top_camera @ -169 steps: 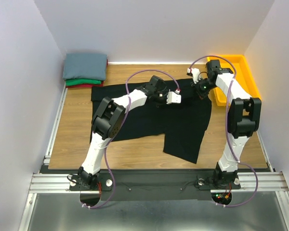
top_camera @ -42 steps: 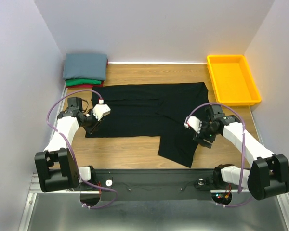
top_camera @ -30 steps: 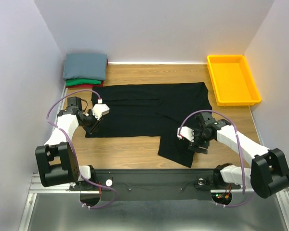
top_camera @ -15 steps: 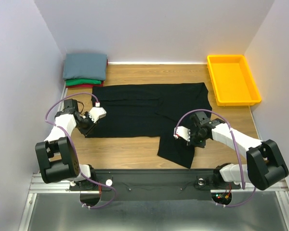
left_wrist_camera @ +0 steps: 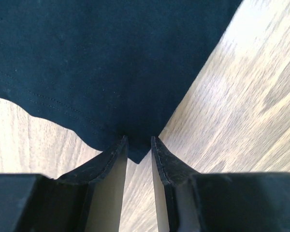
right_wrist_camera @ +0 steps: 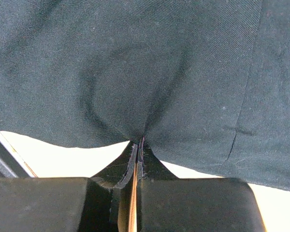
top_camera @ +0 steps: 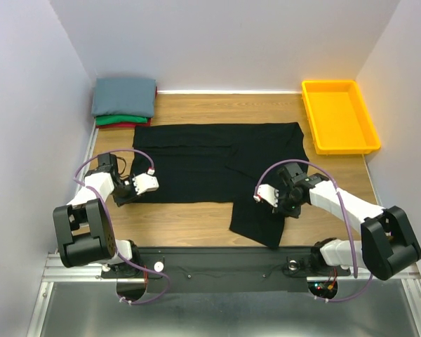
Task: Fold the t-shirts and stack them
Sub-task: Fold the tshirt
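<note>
- The black t-shirt (top_camera: 217, 158) lies spread flat on the wooden table (top_camera: 196, 105). A flap of it hangs towards the near edge on the right.
- The left tool (top_camera: 128, 195) sits low at the near left corner of the black t-shirt.
- In the left wrist view the left tool (left_wrist_camera: 138, 140) has its fingers (left_wrist_camera: 113, 159) a little apart. The pointed corner of the black t-shirt (left_wrist_camera: 111, 58) lies in the narrow gap between them, and bare wood shows on either side. Nothing looks clamped.
- The right tool (top_camera: 283, 208) rests on the near right flap of the black t-shirt.
- In the right wrist view the right tool (right_wrist_camera: 137, 141) has its fingers pressed together. They pinch a pucker of the black t-shirt (right_wrist_camera: 135, 63), and creases run from the cloth into the tips.
- Beyond the far left corner of the black t-shirt stands a folded pile. The grey-blue t-shirt (top_camera: 124, 96) is on top, the green t-shirt (top_camera: 119, 119) is under it, and the red t-shirt (top_camera: 116, 126) shows only as an edge at the bottom.
- A yellow bin (top_camera: 313, 119) stands just beside the far right corner of the black t-shirt.
</note>
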